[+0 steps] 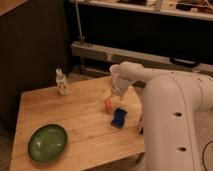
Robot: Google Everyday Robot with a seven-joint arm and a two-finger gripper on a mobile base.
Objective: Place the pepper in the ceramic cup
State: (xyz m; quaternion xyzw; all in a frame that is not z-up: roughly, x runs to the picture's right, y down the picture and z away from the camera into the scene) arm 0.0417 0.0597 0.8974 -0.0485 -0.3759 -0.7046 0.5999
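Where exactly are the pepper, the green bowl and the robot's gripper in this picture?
pepper (108, 104): camera view, middle of its orange body.
green bowl (49, 126): camera view, its far rim.
gripper (112, 95): camera view, its lower tip, right over the pepper.
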